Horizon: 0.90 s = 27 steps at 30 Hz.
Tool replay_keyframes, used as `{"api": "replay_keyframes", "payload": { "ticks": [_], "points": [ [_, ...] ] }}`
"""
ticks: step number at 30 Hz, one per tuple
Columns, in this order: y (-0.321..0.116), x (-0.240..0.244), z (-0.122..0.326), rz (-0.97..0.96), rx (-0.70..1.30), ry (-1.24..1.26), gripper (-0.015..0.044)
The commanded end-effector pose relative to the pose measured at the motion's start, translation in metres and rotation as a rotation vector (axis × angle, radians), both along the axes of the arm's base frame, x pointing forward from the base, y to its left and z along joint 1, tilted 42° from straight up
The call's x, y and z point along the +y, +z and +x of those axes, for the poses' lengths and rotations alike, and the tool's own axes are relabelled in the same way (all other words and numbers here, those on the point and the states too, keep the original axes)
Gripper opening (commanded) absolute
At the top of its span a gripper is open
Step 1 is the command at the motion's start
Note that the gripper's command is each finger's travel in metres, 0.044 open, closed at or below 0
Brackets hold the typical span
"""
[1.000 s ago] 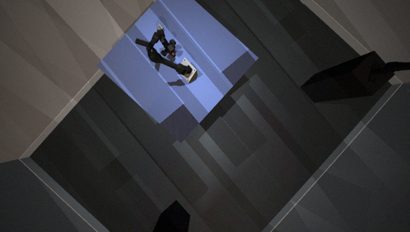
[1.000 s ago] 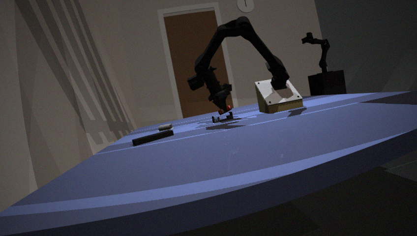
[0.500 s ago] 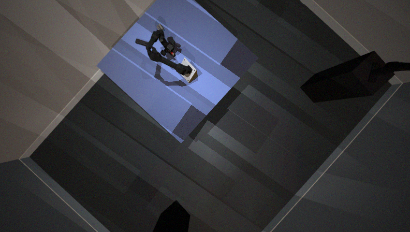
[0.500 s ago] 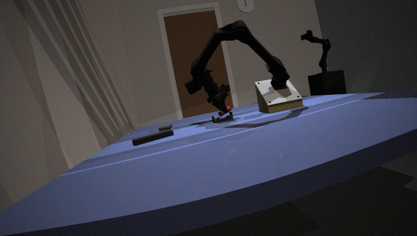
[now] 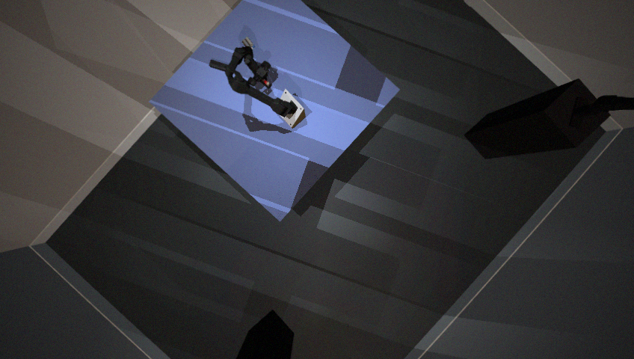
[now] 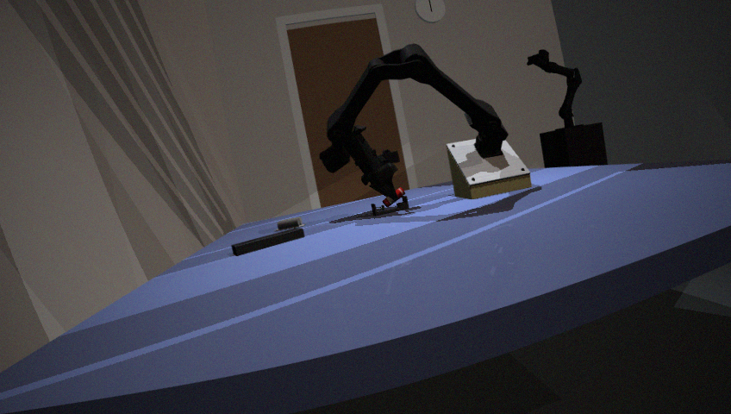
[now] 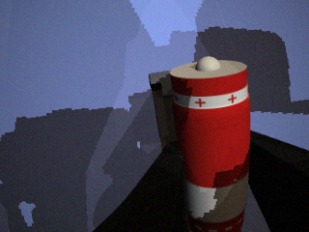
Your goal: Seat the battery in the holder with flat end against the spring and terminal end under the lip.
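The battery [image 5: 266,82] [image 6: 400,191] [image 7: 212,130] is red with pale bands. My gripper [image 6: 394,197] [image 7: 210,147] is shut on it. In the exterior view the battery is tilted, its upper end toward the holder's taller right end wall and its lower end low between the end walls. The dark holder [image 6: 373,210] [image 7: 164,113] stands on the table below. In the wrist view the battery's pale terminal nub points up the picture, with a holder end post just left of it. The spring and the flat end are hidden; I cannot tell whether battery and holder touch.
A black bar [image 5: 218,65] [image 6: 268,241] and pale grey cylinders [image 5: 247,42] [image 6: 289,222] lie on the blue table [image 5: 267,177] [image 6: 359,307], away from the holder. My arm's white-topped wedge base [image 5: 286,95] [image 6: 461,149] stands to the holder's right in the exterior view.
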<state>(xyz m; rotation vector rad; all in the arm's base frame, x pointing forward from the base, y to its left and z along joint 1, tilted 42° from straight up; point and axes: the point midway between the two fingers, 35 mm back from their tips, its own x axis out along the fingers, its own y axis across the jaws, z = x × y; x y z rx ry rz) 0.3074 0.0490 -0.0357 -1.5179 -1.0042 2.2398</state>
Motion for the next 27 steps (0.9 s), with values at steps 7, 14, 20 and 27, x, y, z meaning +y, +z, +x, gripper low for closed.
{"api": "replay_keyframes", "payload": {
  "ticks": [7, 14, 20, 27],
  "points": [
    [-0.004, 0.002, 0.003, -0.012, 0.045, 0.050, 0.0079],
    [-0.005, 0.004, 0.004, -0.015, 0.057, 0.061, 0.0079],
    [-0.005, 0.005, 0.009, -0.014, 0.055, 0.059, 0.0079],
    [-0.005, 0.006, 0.013, -0.014, 0.053, 0.058, 0.0079]
  ]
}}
